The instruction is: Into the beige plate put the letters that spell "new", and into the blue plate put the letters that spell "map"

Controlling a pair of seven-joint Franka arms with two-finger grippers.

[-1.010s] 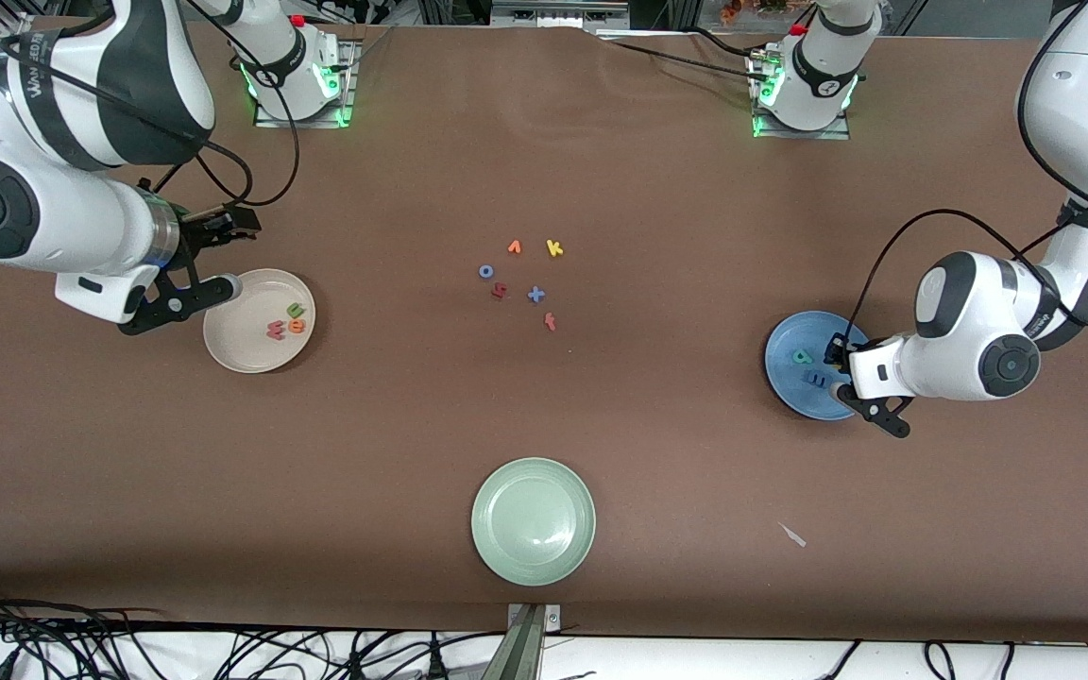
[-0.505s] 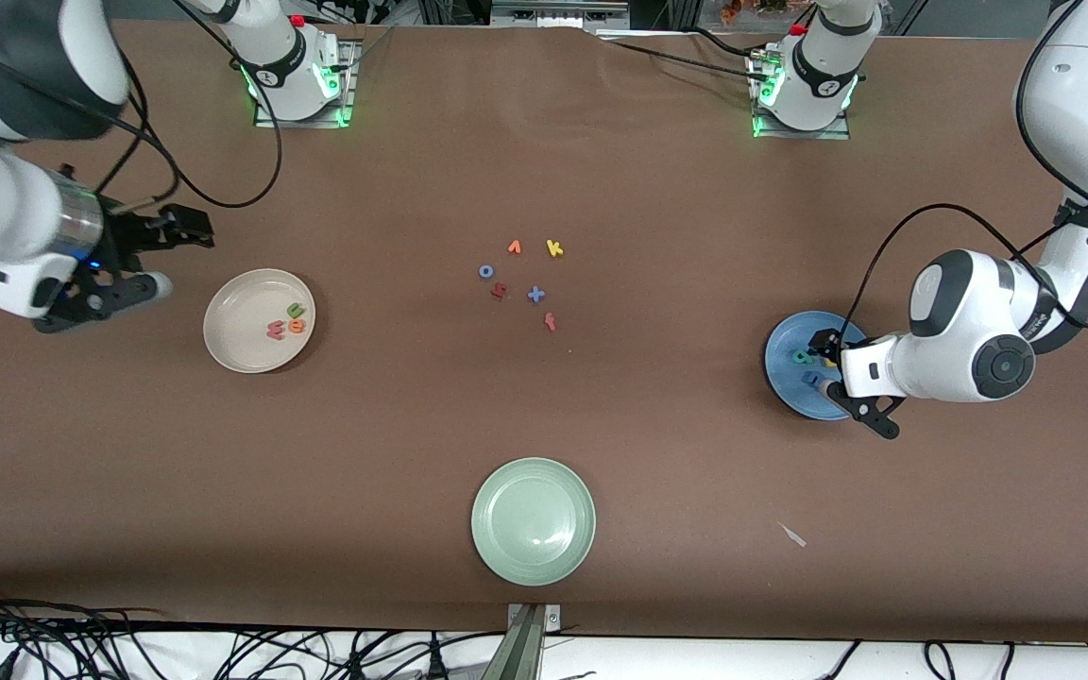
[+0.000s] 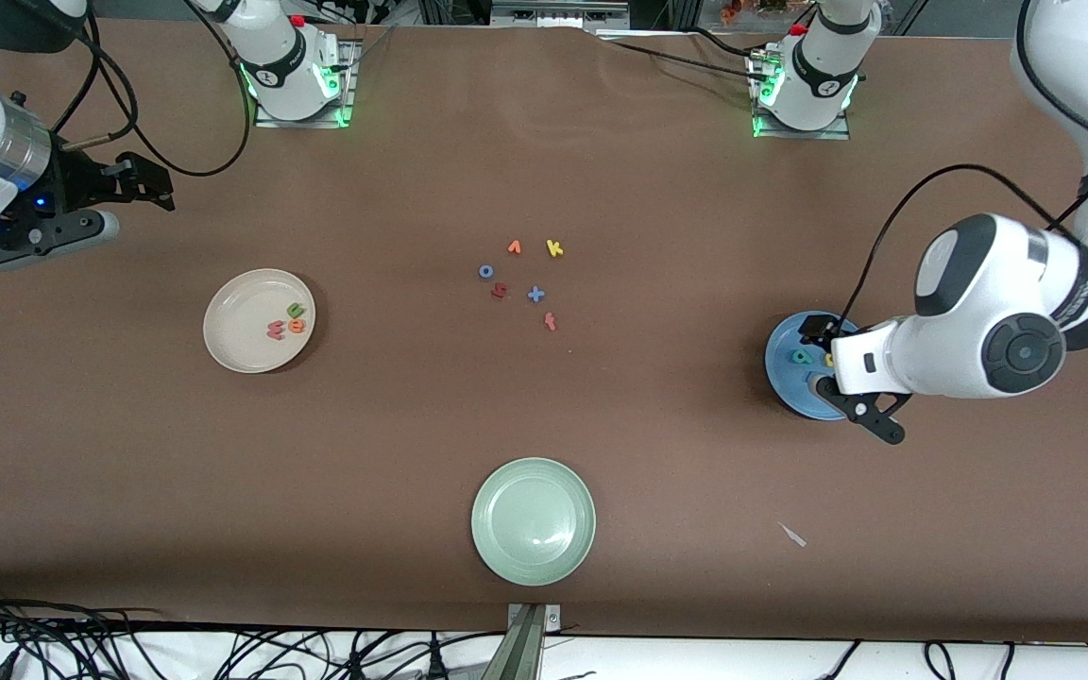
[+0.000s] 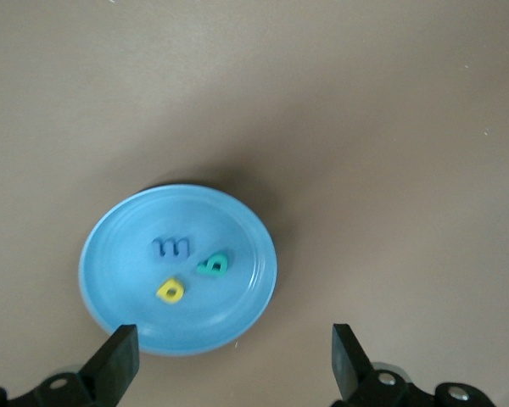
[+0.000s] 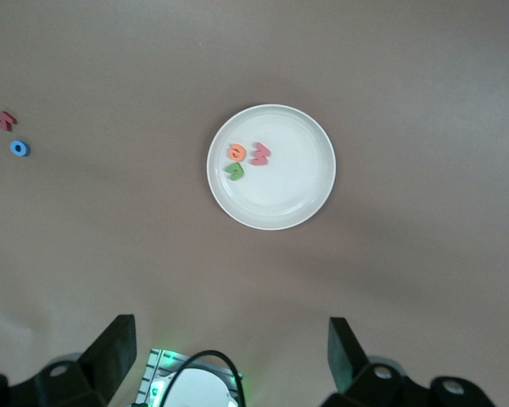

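Both words are sorted. The beige plate [image 3: 259, 320], toward the right arm's end of the counter [image 3: 544, 416], carries the green n [image 3: 295, 309], orange e [image 3: 297, 326] and pinkish-red w [image 3: 275, 330], grouped close together. The blue plate [image 3: 813, 364], toward the left arm's end of the counter, carries the dark blue m [image 4: 171, 248], teal a [image 4: 213, 265] and yellow p [image 4: 170, 291], all inside its rim.

The left claw [image 4: 234, 360] hangs over the blue plate's edge, released and wide, grasping nothing. The right claw [image 5: 231, 356] is near the counter's corner by its own base, likewise released and empty, well apart from the beige plate.

Judged risks from here:
- The left arm sits high over the blue plate; lowering it again could catch the rim, sliding the plate or tipping the light foam letters out.
- The leftover letters [image 3: 520, 279] at mid-counter, among them a yellow k [image 3: 554, 247] and a blue o [image 3: 485, 271], resemble task letters in colour; a further pick there would spoil a finished plate.
- The pale green plate [image 3: 533, 520], near the counter's front edge, could be mistaken for a target.
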